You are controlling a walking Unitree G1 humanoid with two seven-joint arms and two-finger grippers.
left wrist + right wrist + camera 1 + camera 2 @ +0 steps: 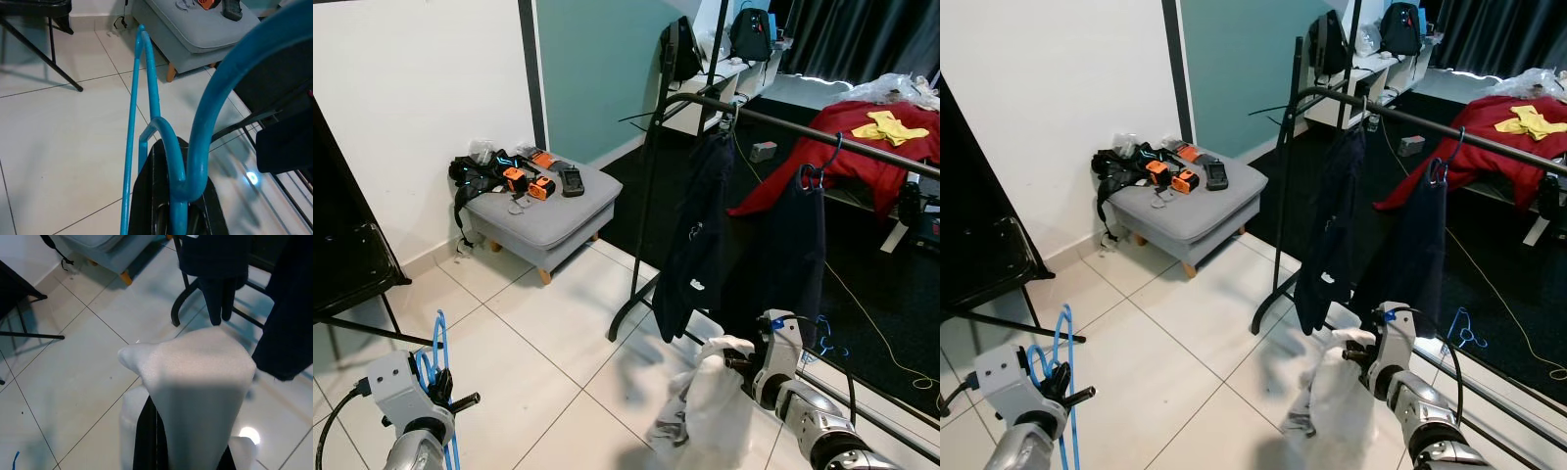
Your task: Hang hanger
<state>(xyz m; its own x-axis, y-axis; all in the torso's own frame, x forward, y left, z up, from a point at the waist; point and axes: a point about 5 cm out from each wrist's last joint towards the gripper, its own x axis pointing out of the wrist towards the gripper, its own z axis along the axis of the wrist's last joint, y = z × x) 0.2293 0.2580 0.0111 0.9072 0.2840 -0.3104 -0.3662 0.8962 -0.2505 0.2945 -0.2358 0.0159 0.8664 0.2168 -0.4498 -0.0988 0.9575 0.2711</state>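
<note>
Hanger [438,377], blue plastic, is held low at the robot's left side, well apart from the clothes rack [651,196] and on the near-left side of it. The left gripper [172,215] is clamped on the hanger at the base of its hook; in the left wrist view the blue hook curves up from between the black fingers [146,196] and the hanger's arms run forward over the white floor tiles [558,323].

The right gripper [156,440] is closed on a white garment [710,392], which drapes over its fingers and hangs down just in front of the rack's base. The garment covers the fingertips in the right wrist view.

The clothes rack is a black metal frame with a horizontal rail [803,132]. Two dark garments hang from the rail: a navy shirt [695,235] nearest the rack's upright, and a second dark piece [793,245] further along on a blue hook [818,166]. A further blue hanger [1464,328] lies on the floor behind the rack's base.

To the left of the rack stands a grey footstool [543,206] against the white wall, carrying orange-and-black devices [529,181] and black straps. Beyond the rack, a red cloth [862,137] with a yellow item [891,125] on it lies on a bed.
</note>
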